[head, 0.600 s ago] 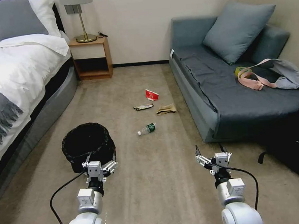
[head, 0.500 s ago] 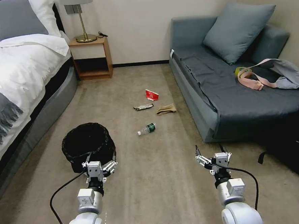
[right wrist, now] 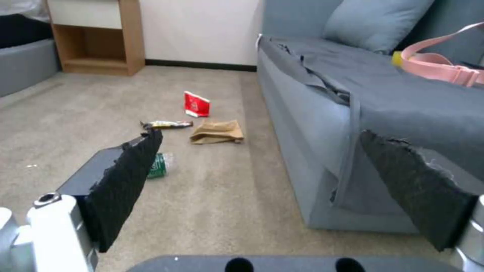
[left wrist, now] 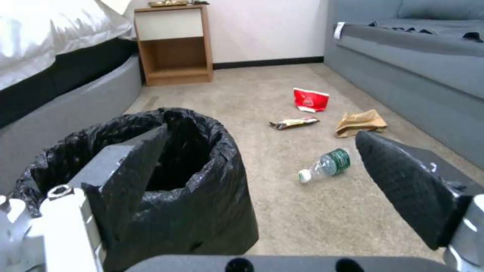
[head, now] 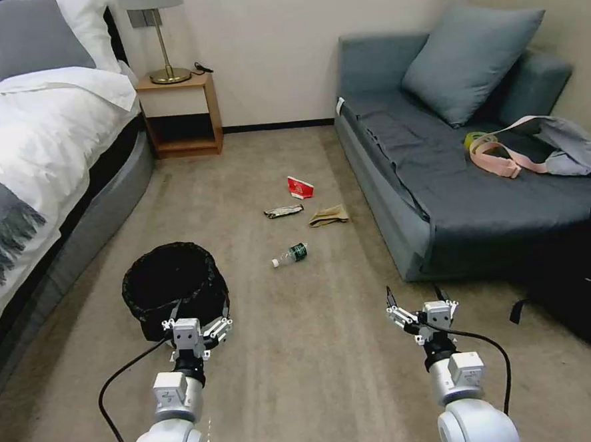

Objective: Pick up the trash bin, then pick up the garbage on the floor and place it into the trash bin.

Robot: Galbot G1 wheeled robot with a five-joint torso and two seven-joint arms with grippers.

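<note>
Nothing moved; both grippers (head: 198, 312) (head: 414, 295) splayed; bottle (head: 291, 254) cap toward bin (head: 174, 288).

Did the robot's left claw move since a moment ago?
No. The left gripper sits at the same spot by the near rim of the trash bin, open, and the bin sits unchanged beside the bed.

A beige carpet (head: 264, 356) covered the floor. On it, near left, stood the trash bin (head: 175, 290). Farther, toward the middle, lay a bottle (head: 291, 254), then a snack wrapper (head: 283, 212) with a brown paper bag (head: 329, 215) just right of it, and farthest a red carton (head: 300, 187).
</note>
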